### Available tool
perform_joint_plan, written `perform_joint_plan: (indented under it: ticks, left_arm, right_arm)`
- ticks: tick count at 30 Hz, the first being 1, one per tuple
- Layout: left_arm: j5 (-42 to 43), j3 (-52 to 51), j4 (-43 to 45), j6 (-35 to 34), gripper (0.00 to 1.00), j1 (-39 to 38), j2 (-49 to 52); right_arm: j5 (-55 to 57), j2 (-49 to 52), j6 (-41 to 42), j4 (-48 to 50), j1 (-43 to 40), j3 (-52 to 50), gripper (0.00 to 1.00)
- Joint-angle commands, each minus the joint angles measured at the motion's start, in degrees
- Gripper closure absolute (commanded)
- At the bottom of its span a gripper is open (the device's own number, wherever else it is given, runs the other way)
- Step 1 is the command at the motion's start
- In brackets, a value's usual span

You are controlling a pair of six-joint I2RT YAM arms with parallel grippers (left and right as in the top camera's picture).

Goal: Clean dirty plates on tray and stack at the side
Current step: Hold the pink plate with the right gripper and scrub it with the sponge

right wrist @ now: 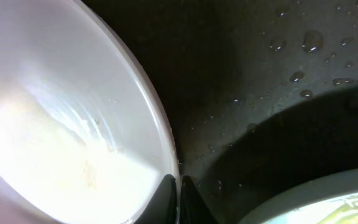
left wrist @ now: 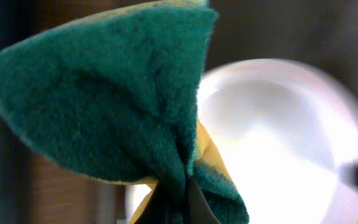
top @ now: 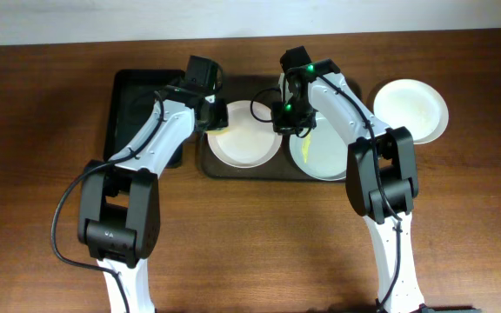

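Jaws of the right tool [right wrist: 179,190] stand narrow, clamped on the rim of the first plate [right wrist: 61,124]. This plate extends left of the fingertips and carries a faint yellow smear. The second plate [right wrist: 328,202], streaked yellow, lies just right of the tool, not touching it. Both lie over the wet tray [right wrist: 260,93]. The third plate [top: 411,109] sits on the bench [top: 459,226], well right of the tool, off the tray. The left tool [left wrist: 174,200] is closed on a green-and-yellow sponge [left wrist: 104,93].
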Motion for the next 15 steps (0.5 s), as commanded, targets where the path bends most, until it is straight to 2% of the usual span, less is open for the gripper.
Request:
perform_joint_plan:
  ticks: [1, 8, 15]
  left_arm:
    - [12.2, 0.4, 1.6, -3.1, 1.00, -1.2, -1.9]
    - [10.9, -0.2, 1.3, -3.1, 1.00, -4.9, -0.8]
    - [10.0, -0.8, 0.5, -3.0, 1.00, -4.9, 5.6]
  right_arm:
    - [2.2, -0.8, -0.9, -0.2, -0.4, 1.0, 0.96]
    - [2.0, -0.8, -0.7, 0.2, -0.4, 1.0, 0.96]
    - [2.0, -0.8, -0.7, 0.2, -0.4, 1.0, 0.96]
